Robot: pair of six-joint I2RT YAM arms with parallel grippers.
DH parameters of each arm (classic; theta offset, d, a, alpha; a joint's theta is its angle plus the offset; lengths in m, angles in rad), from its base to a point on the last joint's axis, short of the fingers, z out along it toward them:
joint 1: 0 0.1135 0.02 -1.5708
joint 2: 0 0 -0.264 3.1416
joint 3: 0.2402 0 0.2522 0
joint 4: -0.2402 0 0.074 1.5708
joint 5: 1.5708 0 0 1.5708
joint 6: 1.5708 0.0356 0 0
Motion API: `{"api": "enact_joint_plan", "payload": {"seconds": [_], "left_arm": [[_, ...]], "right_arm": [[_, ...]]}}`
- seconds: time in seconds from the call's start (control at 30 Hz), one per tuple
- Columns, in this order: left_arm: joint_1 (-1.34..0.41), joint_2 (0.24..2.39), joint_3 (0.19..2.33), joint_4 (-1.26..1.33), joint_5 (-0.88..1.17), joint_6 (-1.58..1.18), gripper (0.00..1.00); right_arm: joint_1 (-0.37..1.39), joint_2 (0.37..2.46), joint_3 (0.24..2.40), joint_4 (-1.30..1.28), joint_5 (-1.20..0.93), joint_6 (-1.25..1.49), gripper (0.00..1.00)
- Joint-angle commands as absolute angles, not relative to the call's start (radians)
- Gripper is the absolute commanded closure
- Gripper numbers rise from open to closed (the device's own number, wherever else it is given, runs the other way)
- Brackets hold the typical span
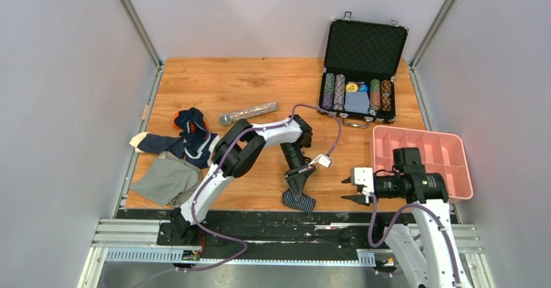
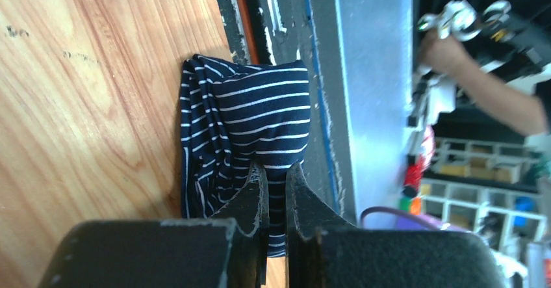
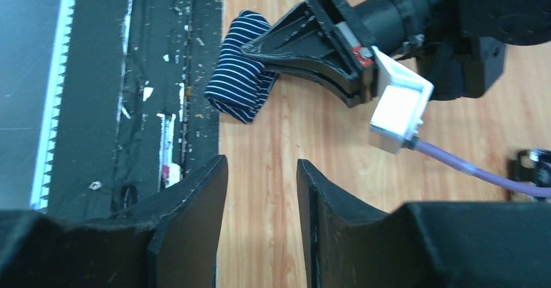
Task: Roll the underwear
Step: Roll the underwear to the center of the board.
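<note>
The navy white-striped underwear (image 1: 301, 203) lies bunched in a roll at the table's front edge, partly over the black rail. My left gripper (image 1: 298, 192) reaches to it at a low slant and is shut on a fold of the striped cloth (image 2: 253, 112), pinched between the fingertips (image 2: 278, 174). The right wrist view shows the same roll (image 3: 239, 83) with the left gripper (image 3: 260, 54) on it. My right gripper (image 1: 354, 189) hovers to the right of the roll, open, with only bare wood between its fingers (image 3: 260, 168). A second, plain navy underwear with an orange patch (image 1: 192, 132) lies at the left.
A flat grey cloth (image 1: 166, 179) lies at the front left. A glittery microphone (image 1: 248, 113) lies behind the left arm. An open black case of poker chips (image 1: 362, 67) stands at the back right, and a pink divided tray (image 1: 422, 155) sits beside the right arm.
</note>
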State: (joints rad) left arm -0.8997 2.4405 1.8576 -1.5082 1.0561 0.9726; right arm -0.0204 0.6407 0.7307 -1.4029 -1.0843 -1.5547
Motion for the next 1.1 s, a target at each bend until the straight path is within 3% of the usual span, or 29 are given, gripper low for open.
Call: {"api": "enact_joint_plan", "payload": {"seconds": [0.0, 0.1, 0.2, 0.3, 0.37, 0.47, 0.63, 1.07], "left_arm": [[-0.886, 2.486, 1.752, -1.229, 1.049, 0.846, 1.0], [-0.865, 2.461, 1.677, -1.125, 1.064, 0.752, 1.0], [-0.835, 2.473, 1.676, -1.082, 1.072, 0.717, 1.0], [-0.809, 2.491, 1.681, -1.071, 1.069, 0.704, 1.0], [-0.784, 2.495, 1.682, -1.066, 1.07, 0.706, 1.0], [-0.77, 2.5, 1.686, -1.071, 1.067, 0.714, 1.0], [-0.761, 2.482, 1.667, -1.05, 1.091, 0.703, 1.0], [-0.761, 2.422, 1.606, -0.96, 1.142, 0.595, 1.0]], "right_arm": [[0.146, 0.712, 0.728, -1.165, -0.974, -1.254, 0.57], [0.253, 0.775, 0.737, -1.078, -0.974, -1.131, 0.58], [0.477, 0.759, 0.637, -0.87, -0.812, -0.992, 0.56], [0.692, 0.723, 0.487, -0.611, -0.603, -0.938, 0.49], [0.766, 0.733, 0.424, -0.478, -0.53, -0.917, 0.41], [0.858, 0.792, 0.357, -0.285, -0.399, -0.872, 0.39], [0.901, 0.861, 0.356, -0.12, -0.341, -0.787, 0.37], [0.934, 0.969, 0.394, -0.138, -0.467, -0.685, 0.33]]}}
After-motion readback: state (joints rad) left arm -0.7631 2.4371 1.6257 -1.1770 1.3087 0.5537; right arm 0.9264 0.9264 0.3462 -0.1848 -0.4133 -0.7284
